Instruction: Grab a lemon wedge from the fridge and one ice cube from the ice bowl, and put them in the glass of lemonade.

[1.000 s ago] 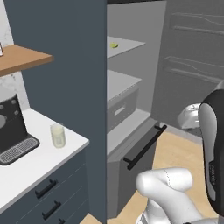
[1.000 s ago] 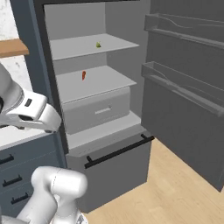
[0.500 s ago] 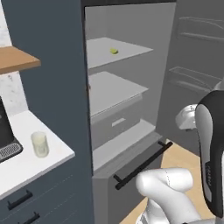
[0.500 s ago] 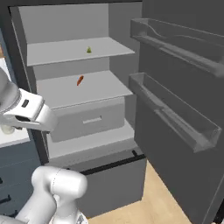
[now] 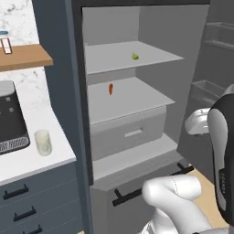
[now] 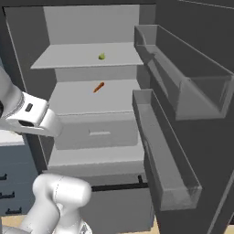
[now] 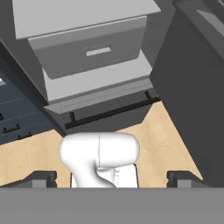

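Note:
The fridge (image 5: pixel 68 55) stands open in front of me, its door (image 6: pixel 196 114) swung out to the right. On its upper shelf lies the tiny yellow-green lemon wedge (image 5: pixel 135 56) (image 6: pixel 102 56). The glass of lemonade (image 5: pixel 43 142) stands on the white counter left of the fridge, near the counter's right edge. In the hand view my gripper (image 7: pixel 113 178) is open with nothing between its tips, held low and looking at the fridge's drawer (image 7: pixel 87 50) and the floor, well away from the wedge and the glass.
A small orange-red stick (image 5: pixel 110 88) (image 6: pixel 98 87) lies on the middle shelf. A dark coffee machine (image 5: pixel 9 116) sits on the counter (image 5: pixel 27 160) under a wooden shelf (image 5: pixel 25 57). Door bins (image 6: pixel 164 151) jut out on the right. A black bar handle (image 7: pixel 109 111) crosses the bottom drawer.
The whole picture has shifted: the base has moved, so the fridge interior now faces me more squarely and looks larger. Nothing in the fridge or on the counter has moved.

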